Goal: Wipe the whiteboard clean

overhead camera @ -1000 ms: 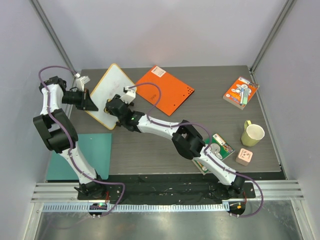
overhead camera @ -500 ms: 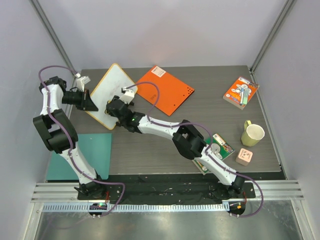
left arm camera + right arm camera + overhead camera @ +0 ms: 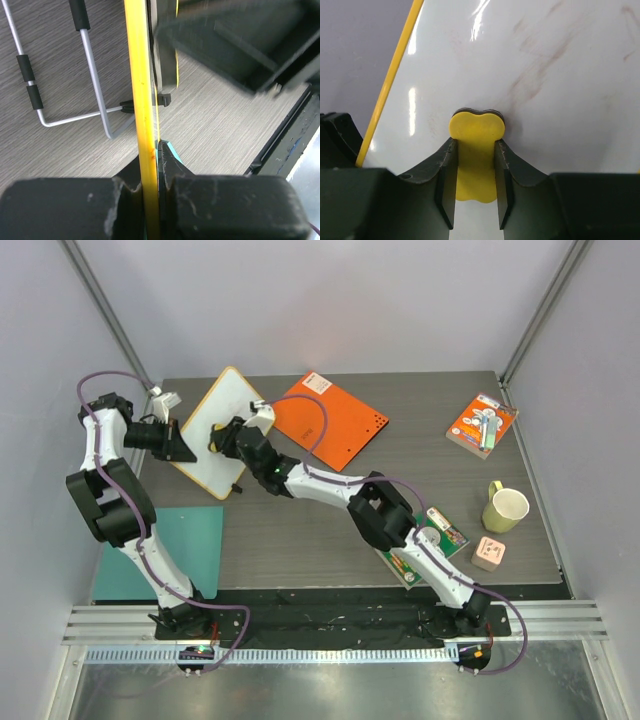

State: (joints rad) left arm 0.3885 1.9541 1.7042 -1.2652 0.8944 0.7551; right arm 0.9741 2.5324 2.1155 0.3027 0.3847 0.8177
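Note:
The whiteboard (image 3: 234, 400) stands tilted at the table's back left, white with a yellow rim (image 3: 141, 95). My left gripper (image 3: 190, 448) is shut on its left edge, and the left wrist view shows the rim pinched between the fingers (image 3: 152, 167). My right gripper (image 3: 219, 432) is shut on a yellow eraser (image 3: 476, 145) with a dark felt underside. The eraser is pressed flat against the white face (image 3: 555, 100). Faint brownish smears (image 3: 540, 55) show on the board beyond the eraser. I see no dark pen strokes in the right wrist view.
An orange board (image 3: 335, 422) lies just right of the whiteboard, and a teal sheet (image 3: 195, 540) lies in front of it. A wire stand (image 3: 95, 75) sits behind the whiteboard. To the right are a carded tool pack (image 3: 482, 424), a yellow mug (image 3: 505, 508), a pink cube (image 3: 489, 553) and a flat packet (image 3: 438, 532).
My right gripper has slid the eraser up the whiteboard, away from its near corner toward the middle. The left gripper and the board have stayed put.

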